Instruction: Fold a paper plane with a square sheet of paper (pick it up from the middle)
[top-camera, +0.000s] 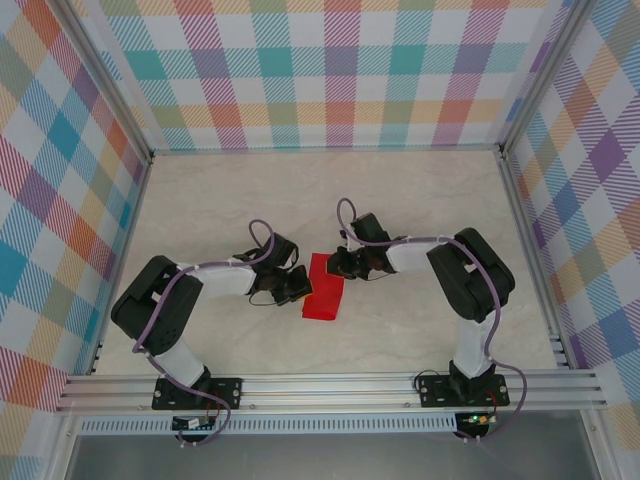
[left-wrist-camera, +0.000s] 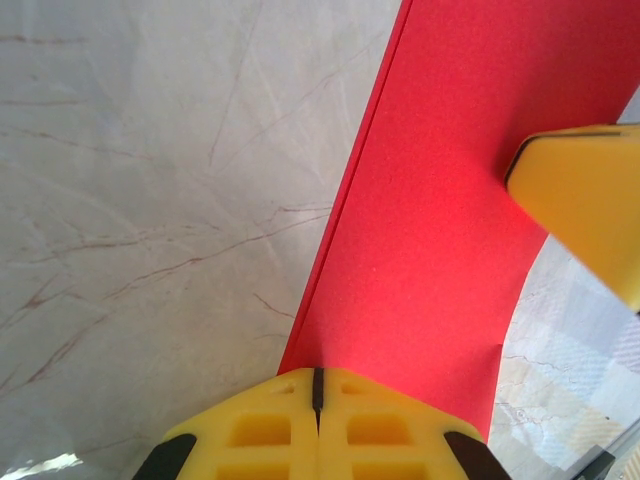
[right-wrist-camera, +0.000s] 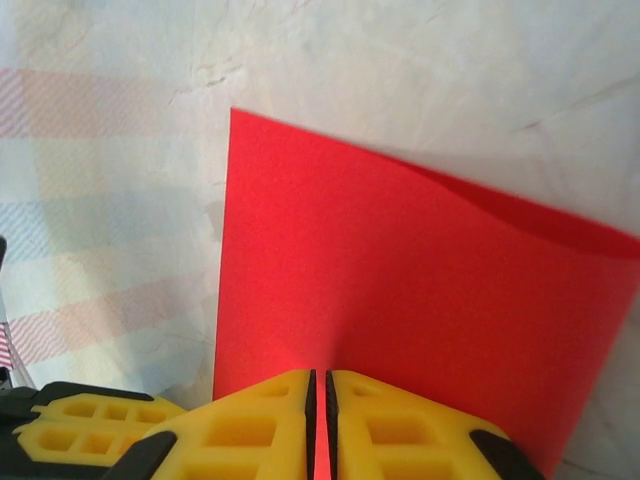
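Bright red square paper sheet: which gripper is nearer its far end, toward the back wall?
Right. The right gripper has its jaws slightly open over the bright red square paper sheet at the right edge near that far end; the left gripper grips the left edge about midway.

- The right gripper (right-wrist-camera: 320, 376) has its yellow fingers (right-wrist-camera: 245, 425) pressed almost together, with a hairline of red showing in the slit.
- The red sheet (right-wrist-camera: 400, 280) spreads out ahead of the fingertips, touching them.
- Its far edge rises in a wave, casting a shadow on the pale marbled table (right-wrist-camera: 420, 70) beyond.
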